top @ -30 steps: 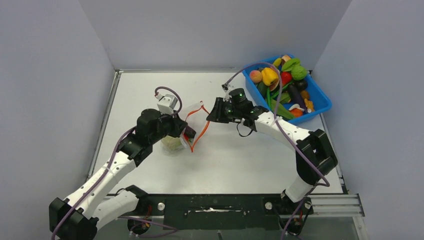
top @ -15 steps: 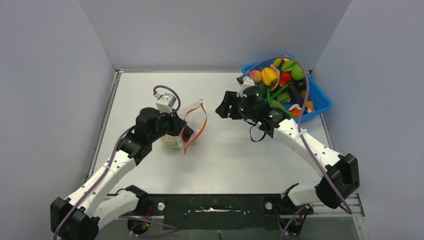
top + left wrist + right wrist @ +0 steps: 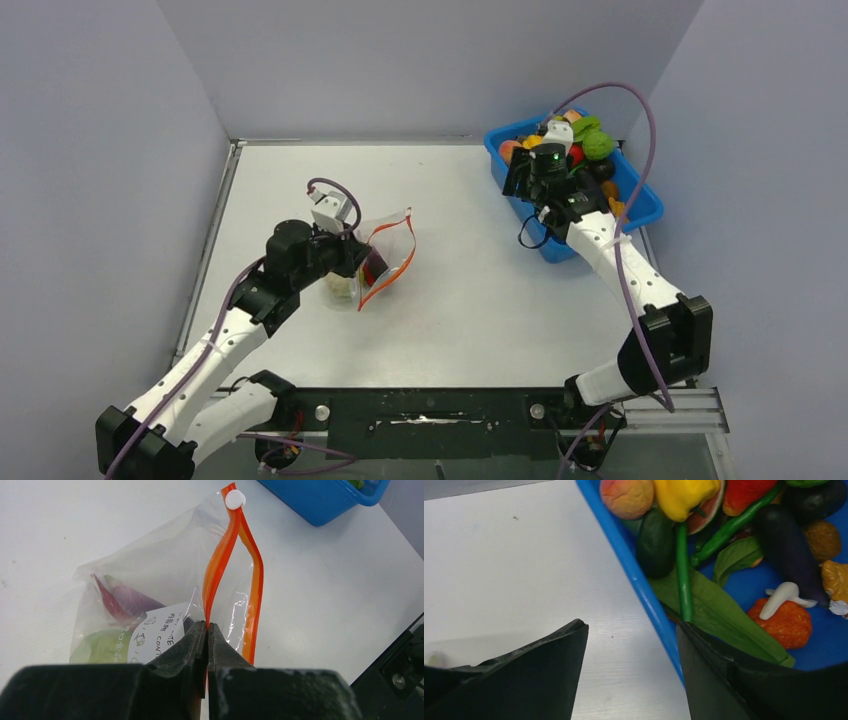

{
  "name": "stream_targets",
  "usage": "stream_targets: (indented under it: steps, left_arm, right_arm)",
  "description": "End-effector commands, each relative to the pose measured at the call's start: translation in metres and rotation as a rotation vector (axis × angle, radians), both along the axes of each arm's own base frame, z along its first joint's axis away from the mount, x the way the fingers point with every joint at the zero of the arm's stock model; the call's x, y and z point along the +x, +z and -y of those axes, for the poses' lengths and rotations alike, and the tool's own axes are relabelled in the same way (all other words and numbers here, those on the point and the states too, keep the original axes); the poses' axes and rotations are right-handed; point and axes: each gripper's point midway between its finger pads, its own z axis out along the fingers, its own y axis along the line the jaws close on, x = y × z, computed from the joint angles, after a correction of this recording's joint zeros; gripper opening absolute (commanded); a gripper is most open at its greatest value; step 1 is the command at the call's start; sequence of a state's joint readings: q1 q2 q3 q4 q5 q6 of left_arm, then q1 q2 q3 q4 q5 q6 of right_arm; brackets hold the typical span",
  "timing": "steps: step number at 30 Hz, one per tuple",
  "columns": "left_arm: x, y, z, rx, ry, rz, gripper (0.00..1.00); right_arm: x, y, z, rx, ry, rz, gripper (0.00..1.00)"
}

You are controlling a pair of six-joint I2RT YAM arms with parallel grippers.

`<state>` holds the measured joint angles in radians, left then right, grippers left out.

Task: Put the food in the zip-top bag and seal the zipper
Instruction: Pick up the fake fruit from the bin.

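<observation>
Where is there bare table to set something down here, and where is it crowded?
Free: the wide table stretch between the zip-top bag and the blue tub, and the far-left corner behind the bag. Crowded: the tub, heaped with food, with the open right gripper over its rim.

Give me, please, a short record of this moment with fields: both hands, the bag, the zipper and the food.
left hand: shut, pinching the zipper
right hand: open, empty, over the rim of the blue tub
zip-top bag: mouth open, zipper not sealed
food in bag: a green piece and a purple piece
food in tub: peach, yellow pepper, several others
</observation>
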<state>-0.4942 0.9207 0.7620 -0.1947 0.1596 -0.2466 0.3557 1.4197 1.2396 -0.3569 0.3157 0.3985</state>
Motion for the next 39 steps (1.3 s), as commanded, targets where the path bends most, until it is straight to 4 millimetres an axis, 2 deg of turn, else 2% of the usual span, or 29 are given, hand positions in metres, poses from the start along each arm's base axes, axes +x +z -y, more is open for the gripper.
stream_targets:
  steps: [1, 9, 18, 30, 39]
  left_arm:
    - [0.001, 0.018, 0.006, -0.042, -0.035, 0.066, 0.0]
    - [-0.001, 0.019, 0.005, -0.048, -0.036, 0.075, 0.0]
    - [-0.002, 0.021, 0.004, -0.055, -0.039, 0.083, 0.0]
    - [-0.002, 0.022, 0.004, -0.066, -0.044, 0.088, 0.0]
    - [-0.002, 0.023, 0.001, -0.067, -0.035, 0.096, 0.0]
  right_arm:
    - [0.045, 0.025, 0.029, -0.026, -0.07, 0.087, 0.67]
    - [0.102, 0.012, 0.04, -0.026, -0.063, 0.101, 0.79]
    - [0.156, -0.008, 0.039, 0.024, -0.014, 0.105, 0.82]
    - [0.199, -0.016, 0.027, 0.071, 0.047, 0.143, 0.9]
    - [0.213, -0.05, 0.02, 0.084, 0.083, 0.074, 0.86]
